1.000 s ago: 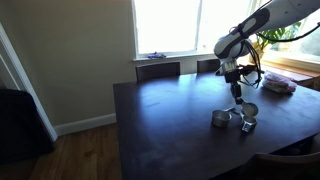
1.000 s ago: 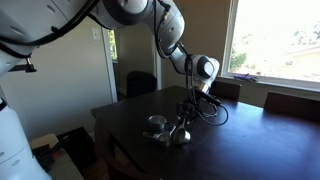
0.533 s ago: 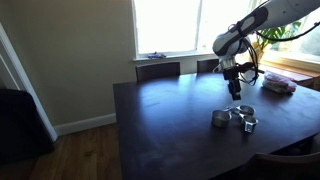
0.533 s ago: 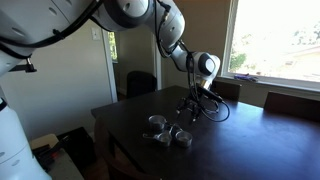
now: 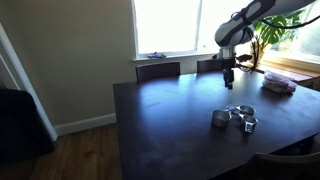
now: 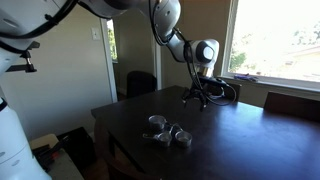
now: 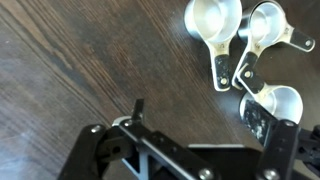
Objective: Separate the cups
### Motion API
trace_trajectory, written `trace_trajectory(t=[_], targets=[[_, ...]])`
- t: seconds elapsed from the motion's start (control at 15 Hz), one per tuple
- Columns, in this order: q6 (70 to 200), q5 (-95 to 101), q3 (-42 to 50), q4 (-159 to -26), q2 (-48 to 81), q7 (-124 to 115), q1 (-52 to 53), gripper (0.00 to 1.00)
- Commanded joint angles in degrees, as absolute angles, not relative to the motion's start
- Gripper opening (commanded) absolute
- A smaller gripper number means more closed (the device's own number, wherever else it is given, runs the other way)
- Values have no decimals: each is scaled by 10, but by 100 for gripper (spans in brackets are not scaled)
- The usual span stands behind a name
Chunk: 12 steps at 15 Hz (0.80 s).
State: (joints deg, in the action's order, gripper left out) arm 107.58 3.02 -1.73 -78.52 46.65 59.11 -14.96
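Note:
Three shiny silver measuring cups lie on the dark wooden table (image 5: 160, 110). In an exterior view they are one cup (image 5: 220, 119), a second (image 5: 245, 109) and a third (image 5: 249, 124), close together near the front right. They also show in the other exterior view (image 6: 170, 131). The wrist view shows them from above: one cup (image 7: 212, 22), another (image 7: 268, 25) and a third (image 7: 278, 103), lying side by side with their handles close together. My gripper (image 5: 229, 80) (image 6: 203, 98) (image 7: 210, 130) hangs well above the table, behind the cups, open and empty.
Chairs (image 5: 158, 70) stand at the table's far edge under a bright window. A pinkish object (image 5: 277, 86) lies on the table at the right, with a potted plant (image 5: 270, 35) behind it. A wall and doorway are at the left.
My gripper has risen from just above the cups and drawn back toward the window, with nothing in it. The cups stay on the table.

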Motion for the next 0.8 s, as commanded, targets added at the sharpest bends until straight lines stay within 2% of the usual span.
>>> trace_trajectory(t=[0.0, 0.4, 0.73], targets=[[1193, 13, -7, -917, 371, 518, -141, 100], [1357, -1, -3, -1055, 294, 358, -124, 100], [1413, 38, 8, -1183, 228, 247, -96, 100]])
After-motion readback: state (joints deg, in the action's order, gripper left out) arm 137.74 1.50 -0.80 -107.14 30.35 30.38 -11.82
